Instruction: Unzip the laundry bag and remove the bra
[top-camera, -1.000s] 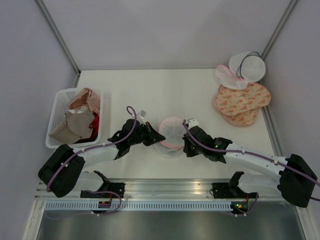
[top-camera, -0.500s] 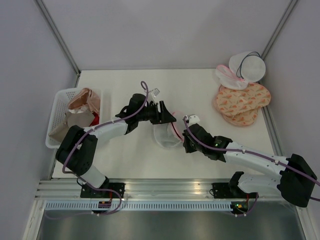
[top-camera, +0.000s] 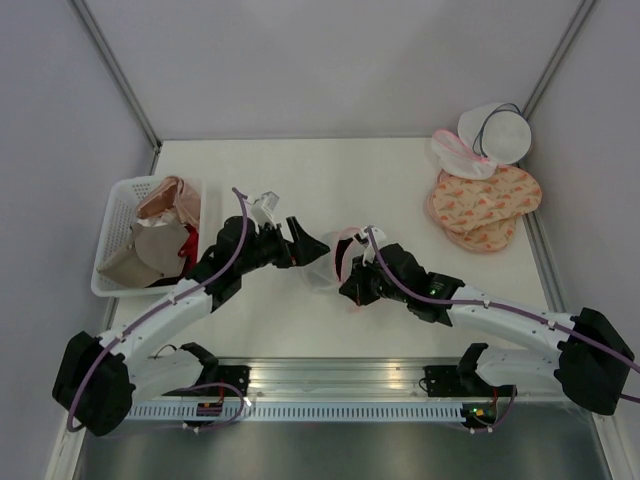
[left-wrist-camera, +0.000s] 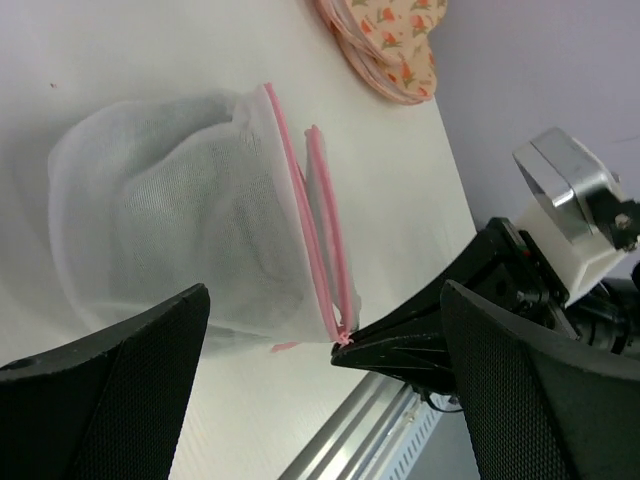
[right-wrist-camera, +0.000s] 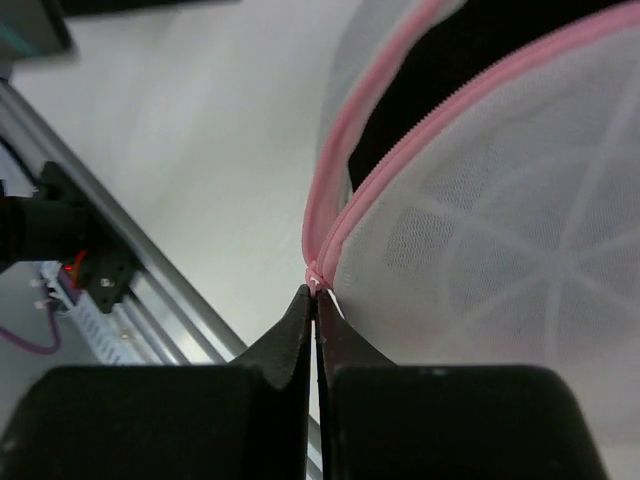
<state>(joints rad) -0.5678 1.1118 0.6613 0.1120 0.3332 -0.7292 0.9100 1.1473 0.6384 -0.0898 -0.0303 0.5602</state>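
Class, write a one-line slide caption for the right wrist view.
Right fingers pinch the laundry bag at its pink zipper end; the black bra shows through the parted opening.

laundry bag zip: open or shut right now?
Open. In the left wrist view the two pink edges of the zip stand apart along the bag rim. They join only at the end that the right hand pinches.

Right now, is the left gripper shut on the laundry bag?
No, the left gripper stands wide open in front of the laundry bag.

Top view looks down on the table (top-camera: 250, 170); both wrist views closely face the laundry bag (left-wrist-camera: 170, 220).
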